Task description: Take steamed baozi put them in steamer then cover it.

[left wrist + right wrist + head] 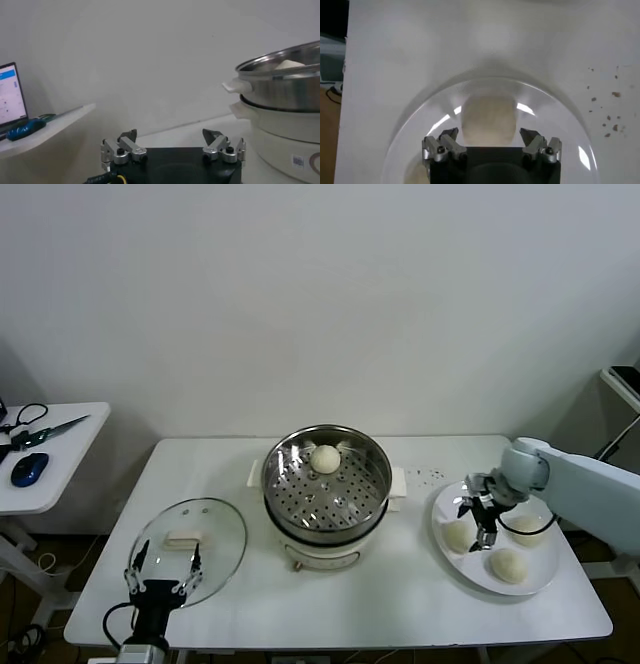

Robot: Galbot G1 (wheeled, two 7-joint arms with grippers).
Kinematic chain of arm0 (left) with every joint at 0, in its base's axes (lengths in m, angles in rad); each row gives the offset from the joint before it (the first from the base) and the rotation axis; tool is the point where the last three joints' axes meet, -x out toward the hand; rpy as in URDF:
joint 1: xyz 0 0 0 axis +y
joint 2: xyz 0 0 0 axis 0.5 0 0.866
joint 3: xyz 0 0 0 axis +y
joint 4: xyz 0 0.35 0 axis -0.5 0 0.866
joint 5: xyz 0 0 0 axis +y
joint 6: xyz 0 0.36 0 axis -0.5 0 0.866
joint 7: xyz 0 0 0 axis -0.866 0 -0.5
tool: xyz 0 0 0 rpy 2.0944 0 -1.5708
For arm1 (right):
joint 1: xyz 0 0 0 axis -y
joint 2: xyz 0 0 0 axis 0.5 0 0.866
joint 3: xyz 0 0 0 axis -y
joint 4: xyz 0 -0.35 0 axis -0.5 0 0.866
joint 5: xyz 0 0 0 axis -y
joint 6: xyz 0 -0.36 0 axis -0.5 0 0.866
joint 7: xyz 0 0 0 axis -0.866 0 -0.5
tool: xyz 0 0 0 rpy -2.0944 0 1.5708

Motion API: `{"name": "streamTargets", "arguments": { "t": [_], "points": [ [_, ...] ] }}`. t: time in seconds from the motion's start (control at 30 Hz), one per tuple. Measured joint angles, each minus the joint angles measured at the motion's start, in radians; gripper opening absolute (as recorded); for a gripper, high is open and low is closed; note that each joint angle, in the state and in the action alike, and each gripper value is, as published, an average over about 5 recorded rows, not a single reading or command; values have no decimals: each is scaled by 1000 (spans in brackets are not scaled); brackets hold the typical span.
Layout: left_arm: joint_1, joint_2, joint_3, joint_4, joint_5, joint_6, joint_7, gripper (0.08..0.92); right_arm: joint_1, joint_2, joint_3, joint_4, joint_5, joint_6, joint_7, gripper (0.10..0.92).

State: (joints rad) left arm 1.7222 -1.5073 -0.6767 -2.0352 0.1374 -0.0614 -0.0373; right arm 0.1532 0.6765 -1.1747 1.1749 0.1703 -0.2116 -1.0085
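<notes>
A: Item one, the steamer (326, 487)?
B: Centre of the counter (400, 594), uncovered. One steamed baozi (324, 458) sits on its perforated floor at 12 o'clock.

A: The remaining baozi?
B: Three on the white plate (447, 559), at 3 o'clock from the steamer: one (458, 535) at the plate's 9 o'clock, one (508, 565) at 6 o'clock, one (527, 526) toward 2 o'clock.

A: The right gripper (481, 527)?
B: Above the plate, fingers apart, holding nothing; a bun (487, 120) lies directly below the gap between them.

A: The cover (190, 547)?
B: Flat on the counter at 8 o'clock from the steamer, cream handle up.

A: The left gripper (162, 572)?
B: At the cover's near edge, fingers spread, empty.
</notes>
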Motion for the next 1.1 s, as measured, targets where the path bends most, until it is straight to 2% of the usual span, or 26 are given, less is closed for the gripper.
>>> {"name": "streamTargets", "arguments": {
  "t": [0.4, 0.8, 1.1],
  "points": [
    [1, -1, 1, 4, -2, 0, 0, 823, -26, 23, 25, -35, -7, 8, -8, 706],
    [5, -1, 4, -1, -4, 0, 0, 823, 34, -3, -1, -14, 35, 8, -12, 674],
    [2, 0, 23, -10, -4, 0, 0, 823, 272, 23, -136, 0, 165, 4, -26, 662]
  ]
}}
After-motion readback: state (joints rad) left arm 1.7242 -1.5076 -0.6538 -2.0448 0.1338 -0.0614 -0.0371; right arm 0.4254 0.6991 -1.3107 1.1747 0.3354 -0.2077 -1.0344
